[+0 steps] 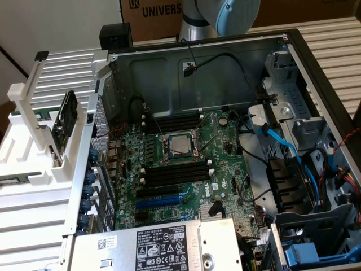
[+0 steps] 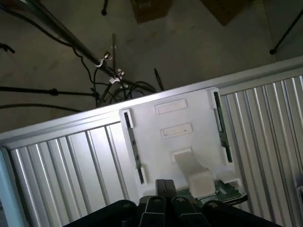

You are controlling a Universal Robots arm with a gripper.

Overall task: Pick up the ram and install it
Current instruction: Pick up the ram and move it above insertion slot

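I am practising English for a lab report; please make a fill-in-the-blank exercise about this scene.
The memory stick stands in a ___ holder outside the computer case.
The long expansion slot on the motherboard is ___.
The gripper is ___ and holds nothing.
Missing words: white; blue; shut.

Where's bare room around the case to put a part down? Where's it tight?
Free: ribbed table on the exterior view's left, nearer the camera than the rack; also the strip past the case on that view's right. Crowded: motherboard and the cables beside it.
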